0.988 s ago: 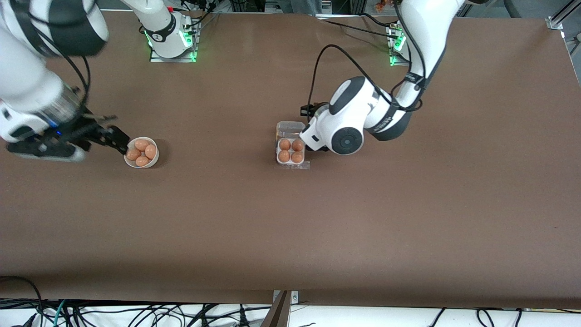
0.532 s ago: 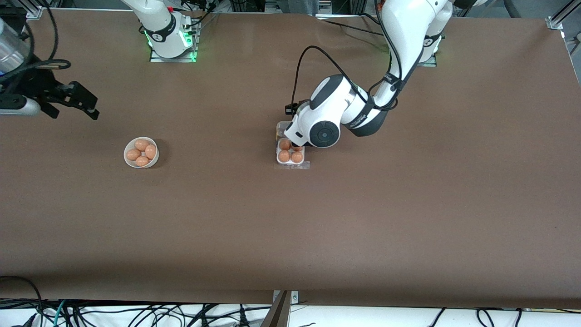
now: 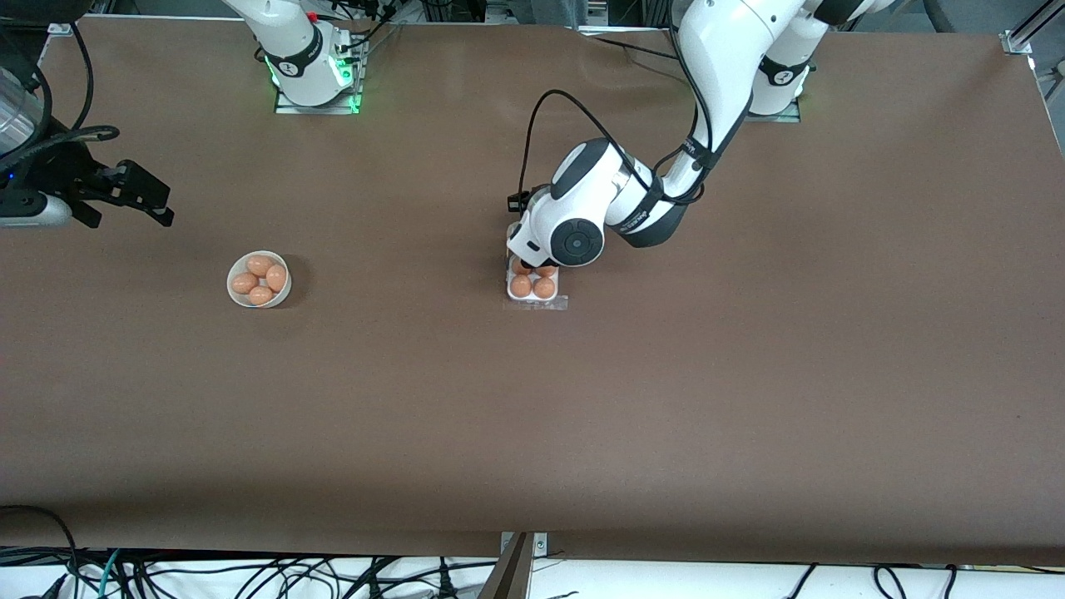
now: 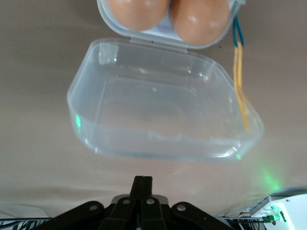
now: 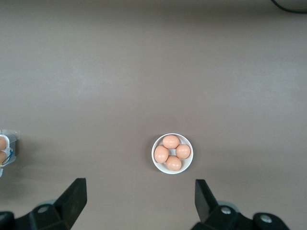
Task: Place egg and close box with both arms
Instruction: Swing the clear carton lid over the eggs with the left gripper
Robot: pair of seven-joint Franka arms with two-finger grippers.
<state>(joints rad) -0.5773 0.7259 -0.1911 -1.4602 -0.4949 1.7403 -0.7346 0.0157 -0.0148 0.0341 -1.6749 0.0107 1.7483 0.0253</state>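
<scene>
Closing the box (image 3: 533, 287) is the step in hand: all four cells of its white tray hold an egg (image 3: 521, 285), and the clear hinged lid (image 4: 163, 103) lies flung open flat on the counter (image 3: 582, 416), just ahead of my left gripper (image 4: 141, 184). My left fingers (image 4: 141, 181) are pressed together and hold nothing; they hover well above the counter, short of the lid's free edge. To do this well, I judge I should slip the joined tips under that edge and sweep it up and over the hinge, gently, since the light tray may slide. My right gripper (image 3: 137, 195) waits, raised over the counter toward the right arm's end, its fingers (image 5: 72, 196) spread wide and empty. Between them, farther off, stands a white bowl (image 5: 172, 153) of four spare eggs. Yellow-and-blue wires (image 4: 238, 81) dangle beside the lid and could snag it.
</scene>
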